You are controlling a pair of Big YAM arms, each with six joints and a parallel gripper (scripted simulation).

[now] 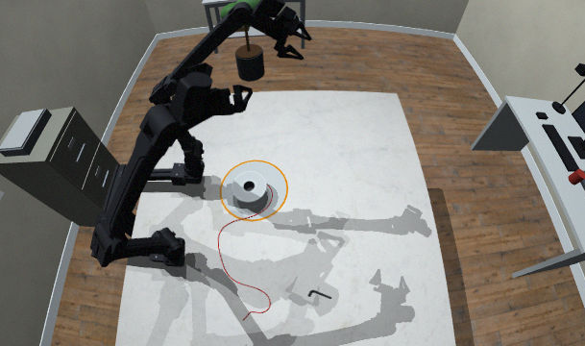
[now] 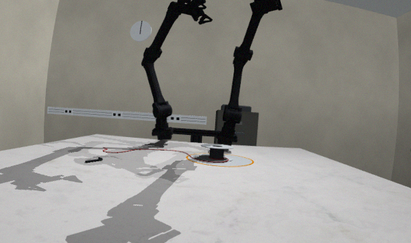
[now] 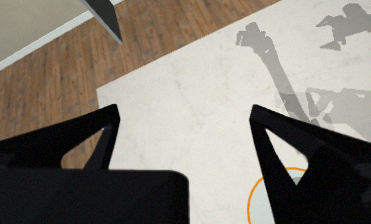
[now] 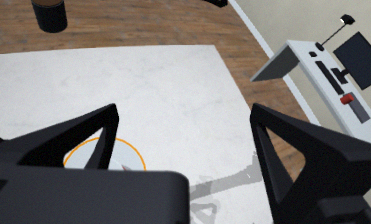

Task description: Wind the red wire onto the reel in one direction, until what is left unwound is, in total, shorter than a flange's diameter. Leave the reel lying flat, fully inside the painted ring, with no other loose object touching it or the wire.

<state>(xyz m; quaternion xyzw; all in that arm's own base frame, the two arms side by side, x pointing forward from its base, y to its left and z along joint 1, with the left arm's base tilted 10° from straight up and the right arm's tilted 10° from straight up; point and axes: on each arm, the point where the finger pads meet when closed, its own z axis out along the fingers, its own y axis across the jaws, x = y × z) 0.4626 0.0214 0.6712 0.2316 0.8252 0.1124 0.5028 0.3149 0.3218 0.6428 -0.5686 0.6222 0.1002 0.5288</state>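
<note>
The white-flanged reel [image 1: 259, 190] [image 2: 216, 154] lies flat inside the orange painted ring [image 1: 287, 188] [image 2: 253, 162] [image 3: 248, 206] [image 4: 145, 165]. The red wire [image 1: 219, 247] [image 2: 144, 149] curves around the reel's right side, crosses the ring and snakes away to a free end. Whether any wire is wound on the hub is too small to tell. My left gripper [image 1: 306, 48] [image 3: 184, 111] is open and empty, high up; it is mostly cut off in the exterior view. My right gripper [image 1: 247, 98] [image 4: 184, 110] is open and empty, also raised well above the table.
A black hex key [image 1: 321, 293] [image 2: 94, 160] lies on the white table [image 1: 359, 135] [image 2: 276, 202], apart from the wire. Arm shadows cross the table. A potted plant [image 1: 250, 64] [image 4: 51, 17] and a desk [image 1: 537, 139] [image 4: 281, 60] stand beyond its edges.
</note>
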